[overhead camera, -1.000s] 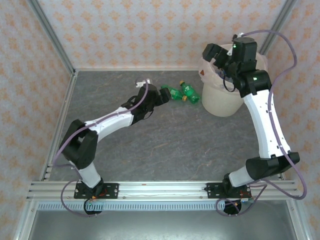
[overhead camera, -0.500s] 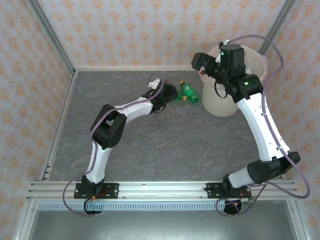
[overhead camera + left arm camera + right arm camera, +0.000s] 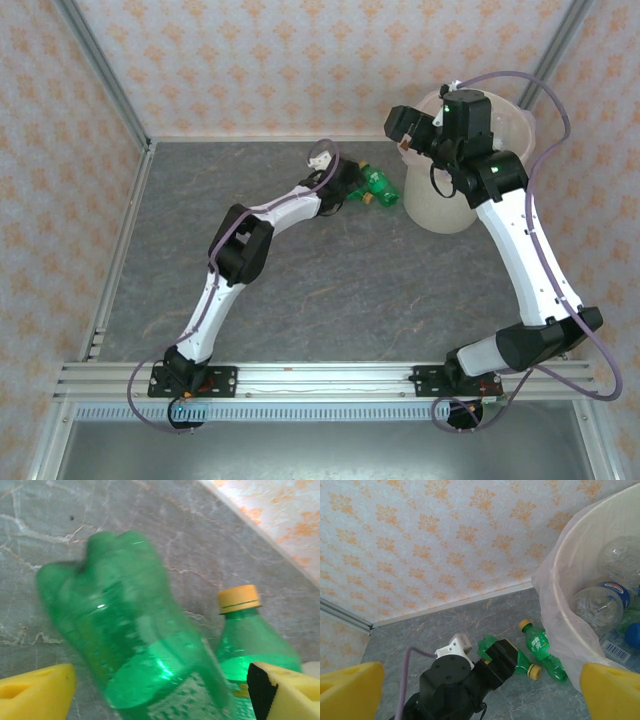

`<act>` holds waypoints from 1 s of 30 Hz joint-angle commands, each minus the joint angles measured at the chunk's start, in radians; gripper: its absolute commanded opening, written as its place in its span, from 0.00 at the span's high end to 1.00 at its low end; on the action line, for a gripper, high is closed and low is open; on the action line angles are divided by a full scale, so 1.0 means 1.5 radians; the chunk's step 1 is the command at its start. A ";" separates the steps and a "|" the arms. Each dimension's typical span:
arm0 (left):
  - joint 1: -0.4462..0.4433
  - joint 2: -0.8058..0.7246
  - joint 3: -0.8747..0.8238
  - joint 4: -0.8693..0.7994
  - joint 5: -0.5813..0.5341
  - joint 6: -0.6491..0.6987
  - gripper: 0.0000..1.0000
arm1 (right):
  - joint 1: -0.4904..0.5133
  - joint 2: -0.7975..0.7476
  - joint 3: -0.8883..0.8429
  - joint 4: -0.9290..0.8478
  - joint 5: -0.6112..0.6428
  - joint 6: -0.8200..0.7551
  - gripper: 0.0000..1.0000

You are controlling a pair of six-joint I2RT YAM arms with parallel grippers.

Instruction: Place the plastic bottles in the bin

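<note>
**Ana:** Where's the left tool?

**Ben:** The left tool (image 3: 352, 190) is stretched far out over the grey marbled worktop (image 3: 330, 300), low at a green bottle (image 3: 135, 640) that lies on its side. Its yellow pads (image 3: 35, 690) stand apart, one on either side of the bottle's body. A strip of worktop shows between one pad and the plastic, so the bottle is straddled, not clamped.

**Ana:** Is that the only bottle on the worktop?

**Ben:** No. A second green bottle (image 3: 543, 651) with a yellow cap (image 3: 239, 598) lies just beside the first, between it and the bin (image 3: 440, 210). Its base is close to the bin's wall; I can't tell whether they touch.

**Ana:** And the right tool?

**Ben:** The right tool (image 3: 402, 124) hangs up by the bin's rim, on the side nearest the green bottles. In the right wrist view its pads (image 3: 607, 690) sit wide apart with nothing between them.

**Ana:** What's in the bin?

**Ben:** Clear bottles (image 3: 600, 605) lie inside the thin liner bag (image 3: 552, 630), one of them with a blue label. A blue cap (image 3: 633, 634) shows at the edge of the right wrist view. The bin stands at the far right of the worktop, near the patterned wall (image 3: 300, 60).
</note>
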 commanded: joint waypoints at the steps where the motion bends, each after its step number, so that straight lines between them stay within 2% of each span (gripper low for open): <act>1: 0.008 0.021 0.027 -0.054 -0.021 -0.017 0.12 | 0.001 0.001 0.015 0.021 0.018 -0.008 0.00; 8: 0.018 0.021 0.025 -0.083 -0.026 0.015 0.22 | 0.001 0.013 0.017 0.025 0.017 -0.012 0.00; 12: 0.020 0.019 0.024 -0.085 -0.004 0.055 0.15 | 0.001 0.019 0.017 0.029 0.013 -0.013 0.00; 19: 0.018 -0.050 -0.063 -0.062 0.016 0.111 0.17 | 0.002 0.020 0.018 0.029 0.009 -0.012 0.00; 24: 0.019 -0.084 -0.098 -0.099 0.034 0.165 0.16 | 0.001 0.015 0.011 0.029 0.011 -0.010 0.00; 30: 0.016 -0.151 -0.209 -0.041 0.083 0.190 0.17 | 0.001 0.015 0.002 0.032 0.000 0.002 0.00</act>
